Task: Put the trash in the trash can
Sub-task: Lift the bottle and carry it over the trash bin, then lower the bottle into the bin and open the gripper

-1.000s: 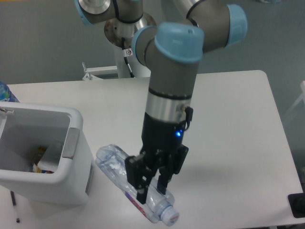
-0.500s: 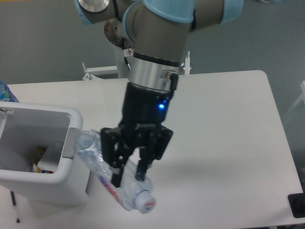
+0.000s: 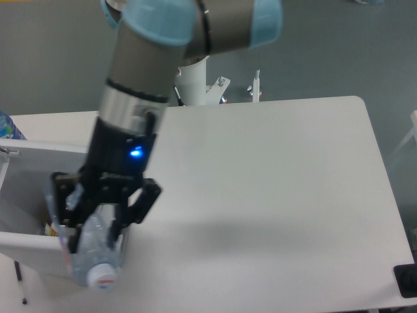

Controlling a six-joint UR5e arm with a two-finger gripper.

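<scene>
We see a grey room floor [image 3: 58, 59] behind a white table [image 3: 273, 195] with rounded corners, its top plain and smooth. Our arm [image 3: 150, 72] reaches down over the table's left side, a blue light glowing on its wrist. Below it sits the white trash can [image 3: 26, 244], its near rim showing, with something orange-yellow just visible inside. Our gripper [image 3: 91, 225] pinches the crushed clear bottle [image 3: 94, 257], which hangs tilted over the can's near right corner, its white cap lowest. A dark object [image 3: 405, 280] sits at the table's right edge.
</scene>
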